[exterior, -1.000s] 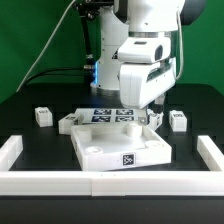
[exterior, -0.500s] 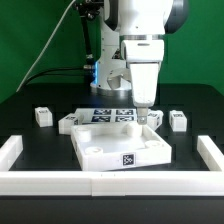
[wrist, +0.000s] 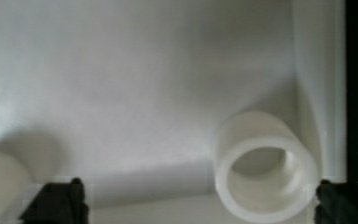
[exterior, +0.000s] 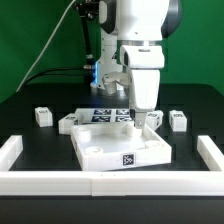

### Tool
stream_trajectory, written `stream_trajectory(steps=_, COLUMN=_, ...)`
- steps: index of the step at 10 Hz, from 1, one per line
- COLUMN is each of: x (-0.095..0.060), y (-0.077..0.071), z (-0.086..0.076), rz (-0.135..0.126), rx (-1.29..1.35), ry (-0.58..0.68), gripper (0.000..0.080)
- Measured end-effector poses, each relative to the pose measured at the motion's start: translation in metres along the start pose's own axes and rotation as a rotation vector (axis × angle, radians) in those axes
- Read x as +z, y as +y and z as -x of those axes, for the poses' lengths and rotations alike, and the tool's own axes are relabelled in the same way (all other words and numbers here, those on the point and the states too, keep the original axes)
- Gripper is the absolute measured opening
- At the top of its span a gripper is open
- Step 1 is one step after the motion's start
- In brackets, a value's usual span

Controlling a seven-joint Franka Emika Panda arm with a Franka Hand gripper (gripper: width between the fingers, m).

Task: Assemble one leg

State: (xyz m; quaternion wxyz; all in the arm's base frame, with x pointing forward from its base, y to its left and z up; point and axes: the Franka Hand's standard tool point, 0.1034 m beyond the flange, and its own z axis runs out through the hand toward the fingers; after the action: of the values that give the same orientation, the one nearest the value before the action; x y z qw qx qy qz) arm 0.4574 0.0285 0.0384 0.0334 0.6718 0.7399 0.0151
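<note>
Above the square panel (exterior: 105, 148), gripper (exterior: 143, 112) spread wide, small white blocky leg (exterior: 153, 120) beside.

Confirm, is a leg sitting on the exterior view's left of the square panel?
Yes, a leg stands on the table at the exterior view's left, apart from the square panel.
</note>
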Motion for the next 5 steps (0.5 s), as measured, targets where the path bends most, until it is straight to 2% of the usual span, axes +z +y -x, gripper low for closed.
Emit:
stream_trajectory(steps=2, x=0.001, y=-0.001, z=0.002, rz=-0.001, rx=-0.012, ry=0.000, gripper=0.0650)
stream_trajectory(steps=5, x=0.008, y=-0.012, z=0.025, rz=-0.011, rx=-0.062, ry=0.001, gripper=0.0650)
